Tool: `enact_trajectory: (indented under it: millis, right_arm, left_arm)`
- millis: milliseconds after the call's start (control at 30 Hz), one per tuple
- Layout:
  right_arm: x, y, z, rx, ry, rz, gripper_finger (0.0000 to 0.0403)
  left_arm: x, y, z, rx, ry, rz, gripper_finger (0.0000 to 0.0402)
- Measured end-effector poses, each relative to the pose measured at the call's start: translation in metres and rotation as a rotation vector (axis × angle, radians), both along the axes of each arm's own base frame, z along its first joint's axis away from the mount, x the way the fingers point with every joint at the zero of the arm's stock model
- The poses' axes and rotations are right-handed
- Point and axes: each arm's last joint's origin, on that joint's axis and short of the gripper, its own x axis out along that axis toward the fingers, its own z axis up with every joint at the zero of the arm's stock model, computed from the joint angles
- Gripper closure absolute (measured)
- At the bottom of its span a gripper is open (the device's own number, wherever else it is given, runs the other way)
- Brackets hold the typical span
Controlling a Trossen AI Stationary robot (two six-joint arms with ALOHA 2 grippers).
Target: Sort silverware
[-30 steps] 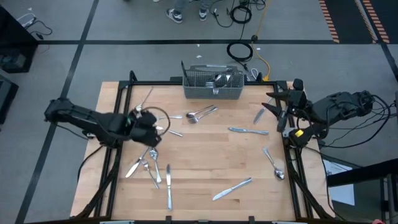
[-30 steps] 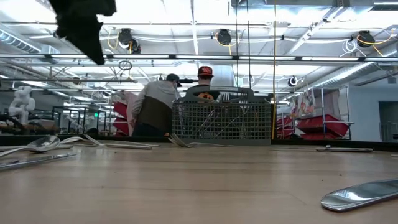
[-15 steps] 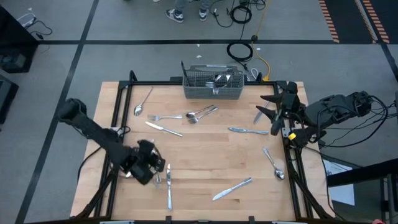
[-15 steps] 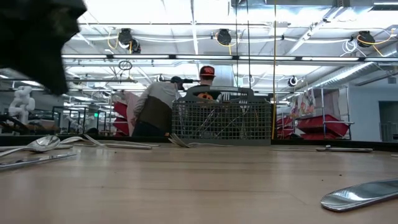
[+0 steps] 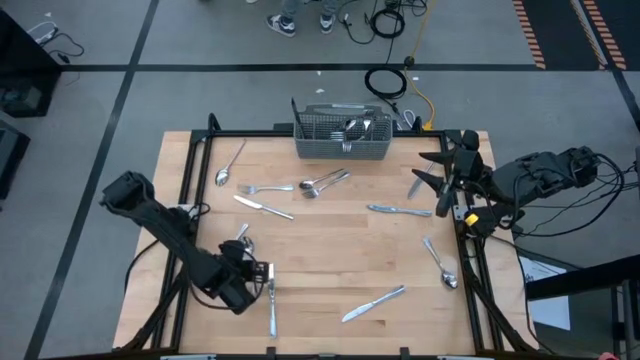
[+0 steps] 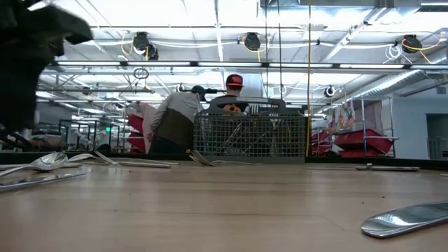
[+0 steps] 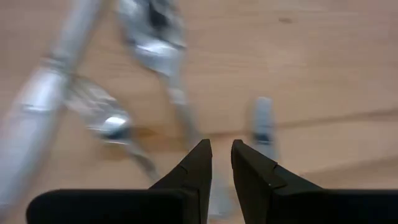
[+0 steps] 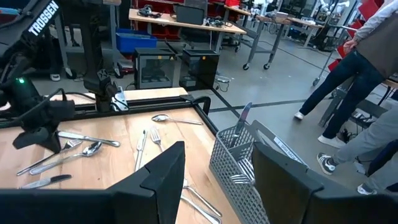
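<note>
Silverware lies scattered over the wooden table: a spoon (image 5: 222, 175), a fork (image 5: 260, 188) and a knife (image 5: 265, 207) at the far left, and a knife (image 5: 373, 303) near the front edge. My left gripper (image 5: 250, 278) hangs low over a cluster of pieces (image 5: 240, 262) at the near left. In the left wrist view its fingers stand a narrow gap apart (image 7: 221, 149) above blurred silverware (image 7: 152, 37), touching nothing that I can see. My right gripper (image 5: 440, 170) waits partly open at the far right edge (image 8: 214, 168). The wire-mesh basket (image 5: 343, 135) holds some pieces.
The basket (image 8: 239, 162) stands at the middle of the far edge. More pieces lie toward the right: knives (image 5: 398, 210) (image 5: 415, 185) and a spoon (image 5: 440, 265). A knife (image 5: 271, 305) lies just beside the left gripper. People stand behind the table (image 6: 175, 119).
My left arm has swung from the far-left part of the table toward the near edge and come down over the near-left cluster of silverware. The spoon, fork and knife it had covered at the far left now show.
</note>
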Motion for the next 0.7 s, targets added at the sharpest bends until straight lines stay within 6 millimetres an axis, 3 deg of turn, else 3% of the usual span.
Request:
enact_trajectory:
  millis: [200,333,500,700]
  right_arm:
    - [0.000,0.000,0.000,-0.028,0.015,0.008,0.0227]
    - [0.000,0.000,-0.001,-0.016,0.018,0.010,0.0227]
    - [0.000,0.000,-0.001,-0.012,0.019,0.017,0.0227]
    - [0.000,0.001,-0.001,-0.004,0.025,0.047,0.0227]
  left_arm:
    - [-0.004,0.002,0.014,0.013,0.127,-0.003,0.0332]
    - [-0.005,-0.007,0.015,-0.015,0.099,-0.024,0.0332]
    - [-0.005,-0.008,0.003,0.014,0.170,-0.019,0.0332]
    - [0.010,-0.004,-0.010,0.093,0.137,-0.096,0.0331]
